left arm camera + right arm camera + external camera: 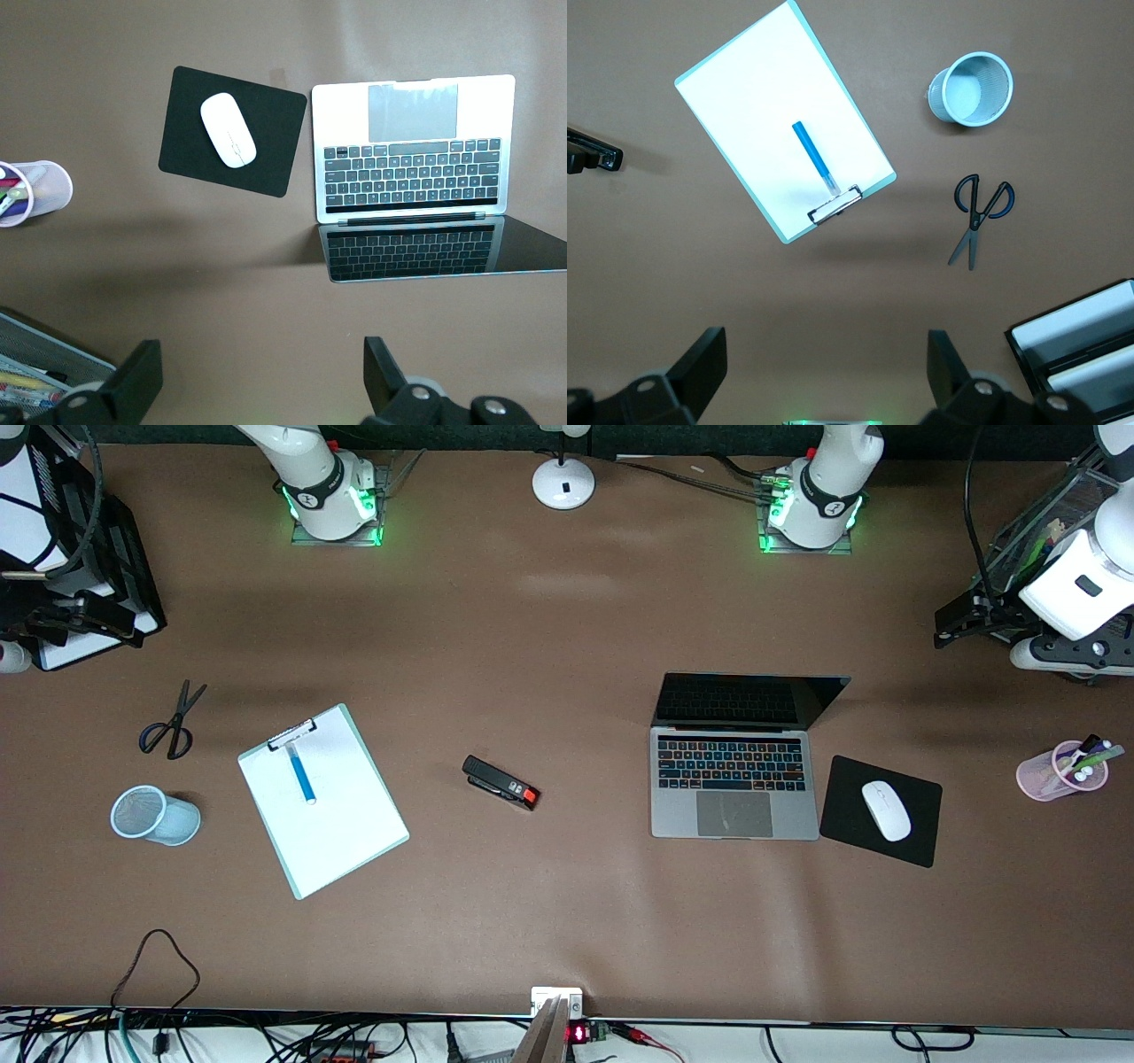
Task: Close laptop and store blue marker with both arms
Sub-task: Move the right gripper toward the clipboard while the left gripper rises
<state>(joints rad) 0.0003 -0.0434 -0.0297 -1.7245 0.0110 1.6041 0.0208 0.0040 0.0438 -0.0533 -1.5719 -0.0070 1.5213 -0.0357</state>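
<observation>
Front view: laptop (733, 779) lies open on the bench toward the left arm's end, screen tipped back, mouse pad (881, 810) with white mouse (886, 810) just beside it. Blue marker (301, 772) lies on the paper of a clipboard (322, 799) toward the right arm's end, its end near the clip. Light blue mesh cup (154, 815) stands upright near that end's edge, scissors (173, 722) farther from the camera than the cup. Stapler (500, 782) sits mid-bench. Both grippers show here; both arms wait at the bench ends.

Left wrist view: left gripper (264, 376) hangs high over bare bench short of the laptop's screen, fingers (137, 379) spread wide, holding nothing. Risk: pushing the lid from its corner could slide the whole laptop into the mouse pad rather than fold it.

Right wrist view: right gripper (826, 367) is over bare bench near the clipboard's clip end, fingers (700, 363) wide apart, empty. Risk: the marker is slim and round on smooth paper; an off-centre pinch could roll it away or drag the clipboard. The cup stands upright, open for dropping it in.
</observation>
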